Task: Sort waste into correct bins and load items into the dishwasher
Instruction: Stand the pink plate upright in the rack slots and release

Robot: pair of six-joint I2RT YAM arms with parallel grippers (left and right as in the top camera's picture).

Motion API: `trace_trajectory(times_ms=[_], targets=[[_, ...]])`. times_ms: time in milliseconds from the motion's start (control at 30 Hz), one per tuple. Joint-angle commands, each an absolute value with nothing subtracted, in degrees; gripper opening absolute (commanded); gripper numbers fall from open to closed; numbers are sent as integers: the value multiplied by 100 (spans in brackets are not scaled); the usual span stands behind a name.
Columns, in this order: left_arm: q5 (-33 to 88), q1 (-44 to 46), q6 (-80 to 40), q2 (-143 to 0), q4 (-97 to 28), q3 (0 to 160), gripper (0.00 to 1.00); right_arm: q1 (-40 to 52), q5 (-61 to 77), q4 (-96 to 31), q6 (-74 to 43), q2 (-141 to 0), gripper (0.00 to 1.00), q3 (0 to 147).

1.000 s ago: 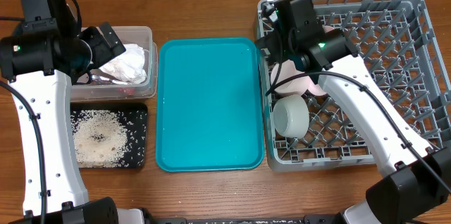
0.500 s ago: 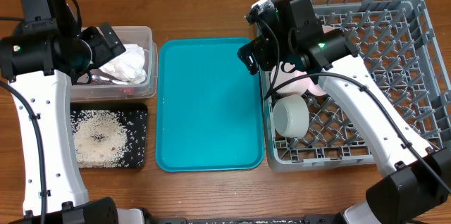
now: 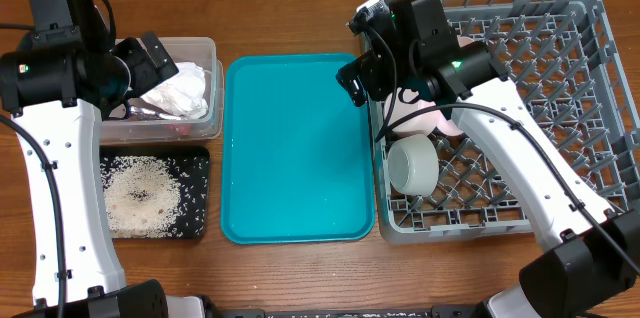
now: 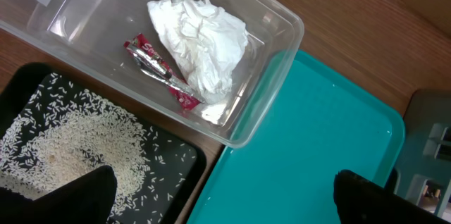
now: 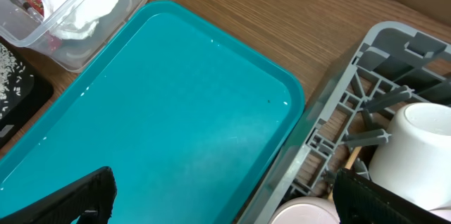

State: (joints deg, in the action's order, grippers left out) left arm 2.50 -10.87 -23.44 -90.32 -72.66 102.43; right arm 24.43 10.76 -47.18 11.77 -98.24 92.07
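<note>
A crumpled white napkin [image 3: 182, 91] [image 4: 201, 37] and a red wrapper [image 4: 161, 69] lie in the clear tub [image 3: 208, 50] [image 4: 282, 55]. Rice [image 3: 143, 196] [image 4: 67, 139] is spread in the black tray [image 3: 199, 163] [image 4: 190, 157]. Inside the grey dish rack [image 3: 600, 78] [image 5: 338, 122] are a pink cup [image 3: 428, 115], a white bowl [image 3: 413, 165] [image 5: 416, 150] and a wooden chopstick [image 5: 350, 159]. My left gripper [image 3: 152, 61] [image 4: 225, 196] hangs open and empty above the tub. Over the rack's left wall and the teal tray's edge, my right gripper [image 3: 358, 76] [image 5: 225, 196] is open and empty too.
A large teal serving tray [image 3: 297, 148] [image 4: 317, 153] [image 5: 176, 111] lies between the bins and the rack. Bare wooden table [image 3: 300, 18] runs along the far side. The rack's pegs stand upright to the right.
My right gripper came left out of the rack's far-left corner to the teal tray's edge, then stayed still. The left arm has not moved.
</note>
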Motion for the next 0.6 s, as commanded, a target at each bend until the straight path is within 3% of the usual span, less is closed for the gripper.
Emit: trace_trajectory(times_ms=[0,333,567], targets=[[213,-1085,-2272,-9032,-7264,10335,100,2427,1151,-4700,1131,-9384,100,9185],[213,-1085,-2272,-9032,-7264,10335,100,2259,840,-4674,1201,-7797,100,9185],[213,-1085,-2272,-9032,-7264,10335,100,1544,869,-4508,1194,-6412,100,8818]])
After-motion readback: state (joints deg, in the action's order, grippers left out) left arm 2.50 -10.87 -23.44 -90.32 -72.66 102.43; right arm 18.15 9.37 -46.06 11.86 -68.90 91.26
